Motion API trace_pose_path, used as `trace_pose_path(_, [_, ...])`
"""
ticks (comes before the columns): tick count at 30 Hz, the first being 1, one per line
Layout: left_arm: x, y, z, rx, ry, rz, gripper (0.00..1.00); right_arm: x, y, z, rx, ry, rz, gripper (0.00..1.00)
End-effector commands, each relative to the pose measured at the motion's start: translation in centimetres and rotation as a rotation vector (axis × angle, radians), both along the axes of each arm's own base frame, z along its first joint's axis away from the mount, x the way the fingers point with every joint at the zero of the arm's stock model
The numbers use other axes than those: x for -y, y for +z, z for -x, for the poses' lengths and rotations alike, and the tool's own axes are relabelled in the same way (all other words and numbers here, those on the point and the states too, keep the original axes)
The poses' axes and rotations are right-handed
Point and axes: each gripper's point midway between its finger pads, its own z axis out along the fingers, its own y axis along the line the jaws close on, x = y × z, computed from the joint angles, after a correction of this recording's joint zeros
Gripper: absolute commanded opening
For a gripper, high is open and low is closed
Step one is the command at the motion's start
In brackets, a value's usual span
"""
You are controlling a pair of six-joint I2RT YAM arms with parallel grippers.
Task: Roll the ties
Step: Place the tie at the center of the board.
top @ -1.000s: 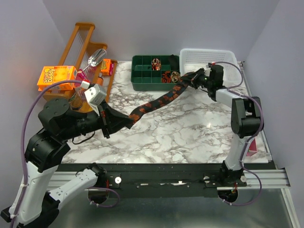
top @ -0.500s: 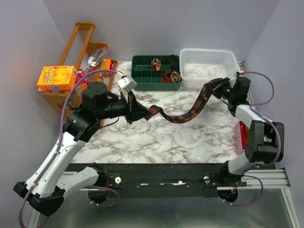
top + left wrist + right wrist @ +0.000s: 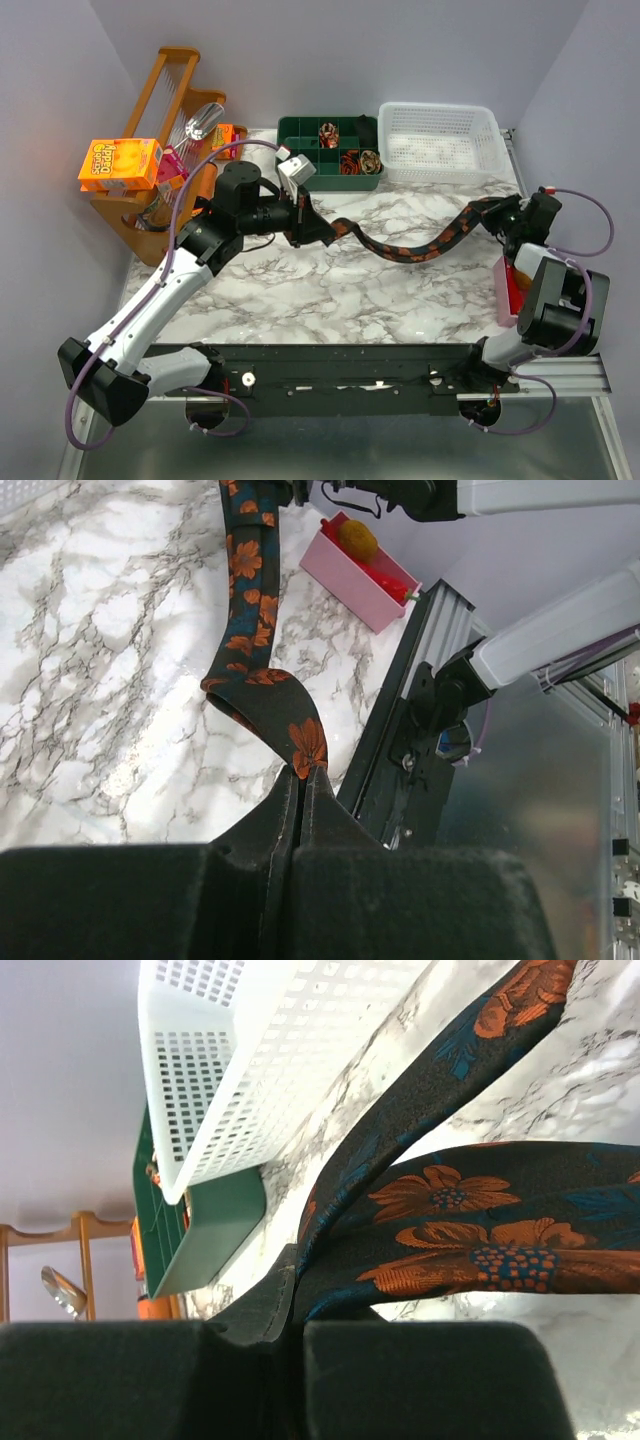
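Pinched at both ends: left gripper (image 3: 322, 229) and right gripper (image 3: 492, 212) closed tight on the tie (image 3: 410, 247). Strung in a slack sag low over the marble table (image 3: 330, 295). Judged light, limp, likely slippery; best gripped flat near an end.

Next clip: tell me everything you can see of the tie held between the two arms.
The tie is a long, narrow strip of dark navy-black fabric printed with orange flowers and teal leaves. It is unrolled and hangs in a sagging curve between the arms. The left pincer is shut on one end and the right pincer on the other, with the fabric folding over near both grips. Its middle dips toward the marble tabletop; whether it touches there cannot be told.
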Motion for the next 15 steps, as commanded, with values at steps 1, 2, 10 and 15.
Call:
trace_pose_path(1, [-1.0, -2.2, -0.3, -0.004, 0.027, -0.039, 0.0, 0.2, -1.8, -0.5, -0.014, 0.009, -0.01, 0.09])
trace_pose_path(2, [-1.3, -2.6, -0.2, -0.018, 0.034, -0.043, 0.0, 0.1, -2.2, -0.5, -0.027, 0.015, -0.02, 0.11])
trace_pose_path(10, [-4.7, -8.7, 1.4, -0.117, 0.125, -0.194, 0.0, -0.2, -6.2, 0.0, -0.154, 0.039, -0.06, 0.63])
trace_pose_path(15, [-5.9, -9.6, 1.3, -0.118, 0.191, -0.223, 0.0, 0.8, -5.9, -0.2, -0.195, 0.014, -0.023, 0.82])
